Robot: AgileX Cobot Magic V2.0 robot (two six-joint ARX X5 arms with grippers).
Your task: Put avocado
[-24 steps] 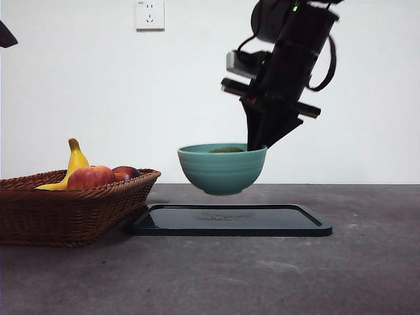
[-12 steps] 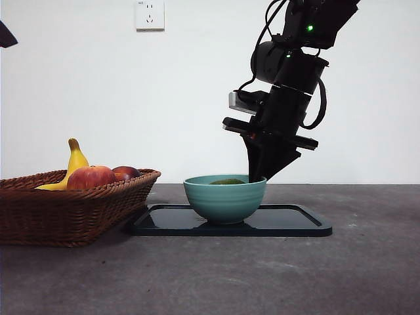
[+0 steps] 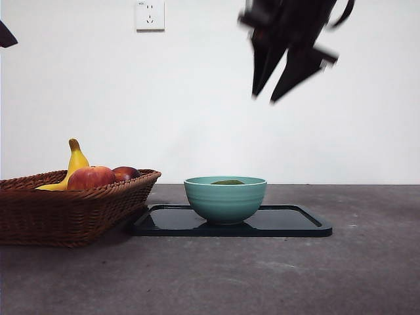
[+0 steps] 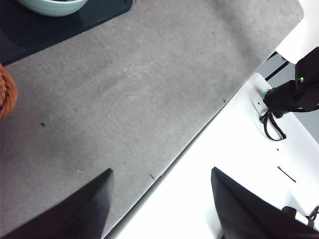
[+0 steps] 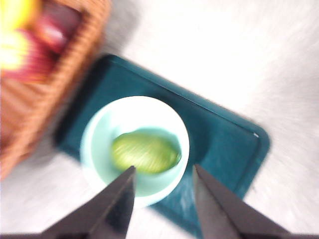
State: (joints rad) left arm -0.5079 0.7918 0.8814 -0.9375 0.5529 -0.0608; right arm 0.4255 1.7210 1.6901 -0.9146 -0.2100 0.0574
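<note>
**Right gripper up and clear of the bowl**

Half a second ago the right gripper [image 3: 264, 97] had its tips at the teal bowl's [image 3: 225, 199] right rim; now it hangs high above the bowl, near the top of the front view, and grips nothing. Its jaws are spread, and the right wrist view looks straight down between them.

That view shows the avocado [image 5: 145, 153] lying inside the bowl, green and oval. From the front only its top shows over the rim. The bowl stands in the middle of the dark tray [image 3: 289, 222], which lies flat on the grey table [image 3: 262, 275].

Left of the tray sits the wicker basket [image 3: 72, 210] with a banana [image 3: 75, 164] and two red apples [image 3: 90, 177].

Meanwhile the left gripper [image 4: 162, 199] waits over the table's edge, jaws apart and empty.
</note>
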